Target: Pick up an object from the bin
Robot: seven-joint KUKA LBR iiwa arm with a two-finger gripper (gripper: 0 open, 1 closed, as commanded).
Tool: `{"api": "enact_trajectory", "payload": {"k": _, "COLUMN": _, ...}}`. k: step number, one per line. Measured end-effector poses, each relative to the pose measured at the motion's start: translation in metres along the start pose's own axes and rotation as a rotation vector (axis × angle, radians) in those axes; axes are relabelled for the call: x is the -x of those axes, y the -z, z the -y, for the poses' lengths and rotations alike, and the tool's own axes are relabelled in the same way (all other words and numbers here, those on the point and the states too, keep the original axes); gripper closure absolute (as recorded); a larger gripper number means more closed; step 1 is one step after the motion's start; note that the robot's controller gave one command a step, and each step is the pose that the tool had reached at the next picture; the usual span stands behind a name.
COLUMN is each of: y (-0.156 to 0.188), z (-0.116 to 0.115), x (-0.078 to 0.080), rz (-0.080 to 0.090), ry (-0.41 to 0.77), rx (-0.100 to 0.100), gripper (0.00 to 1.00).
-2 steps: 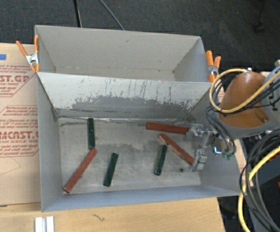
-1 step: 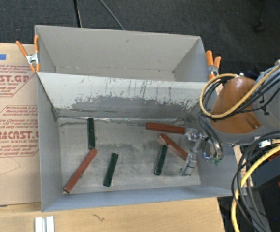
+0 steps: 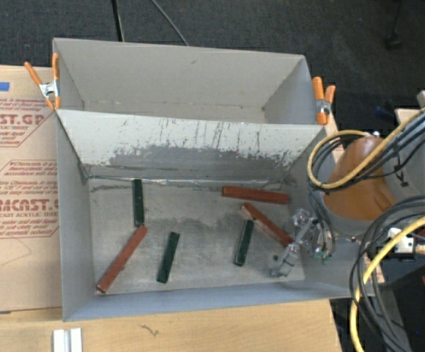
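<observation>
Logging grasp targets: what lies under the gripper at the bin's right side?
The gripper sits over the lower right end of a slanted red stick, covering its tip. A green stick lies just left. The floor of the bin right beneath is hidden.

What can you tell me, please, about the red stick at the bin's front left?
The red stick is a long, slim, reddish-brown bar, matte, seemingly wood or plastic. It lies flat on the bin floor, slanting from the front-left corner toward the middle. Its upper end nears a green stick; contact cannot be judged.
</observation>
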State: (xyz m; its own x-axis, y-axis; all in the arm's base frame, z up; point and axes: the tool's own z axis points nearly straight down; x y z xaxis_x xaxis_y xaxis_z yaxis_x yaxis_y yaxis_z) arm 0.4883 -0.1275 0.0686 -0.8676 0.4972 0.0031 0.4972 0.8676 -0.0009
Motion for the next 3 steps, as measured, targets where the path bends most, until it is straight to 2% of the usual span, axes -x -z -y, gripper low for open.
{"api": "enact_trajectory", "payload": {"k": 1, "y": 0.001, "z": -0.012, "x": 0.006, "rz": 0.003, "ry": -0.29, "rx": 0.002, "gripper": 0.0}}
{"api": "enact_trajectory", "payload": {"k": 2, "y": 0.002, "z": -0.012, "x": 0.006, "rz": 0.004, "ry": -0.29, "rx": 0.001, "gripper": 1.0}}
{"api": "enact_trajectory", "payload": {"k": 3, "y": 0.117, "z": -0.013, "x": 0.007, "rz": 0.01, "ry": -0.288, "rx": 0.005, "gripper": 1.0}}
